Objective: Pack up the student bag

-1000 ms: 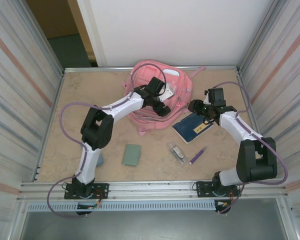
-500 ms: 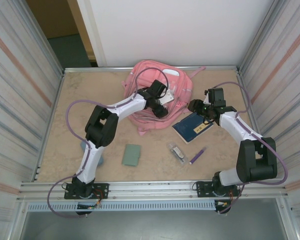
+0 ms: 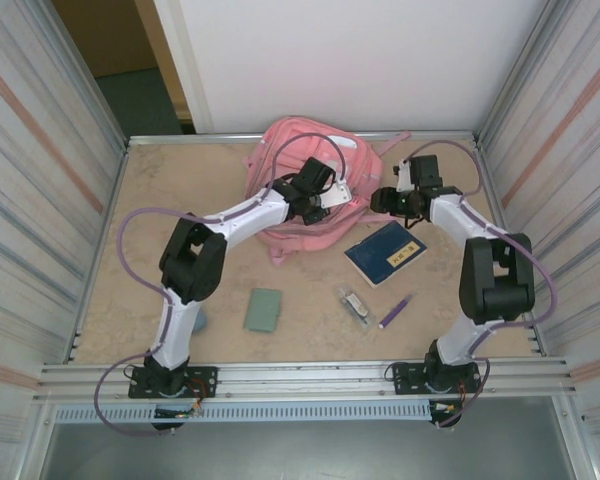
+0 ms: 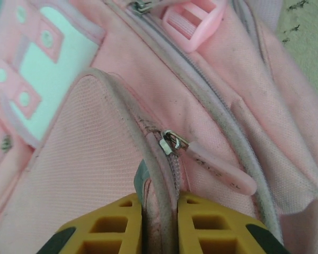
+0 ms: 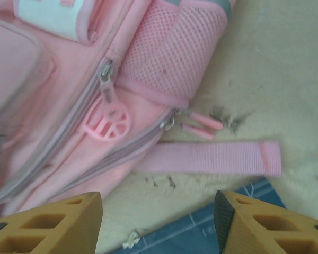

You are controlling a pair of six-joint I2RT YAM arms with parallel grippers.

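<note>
Both at student bag: left end effector clamps pocket seam; right end effector gapes alongside.

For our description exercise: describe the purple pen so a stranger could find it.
Start at the big pink backpack. Nearer the camera, to its right, lies a blue notebook, and nearer still the pen. It alone is thin and purple.

Pink student bag — slumped flat, far centre, front pockets up
</note>
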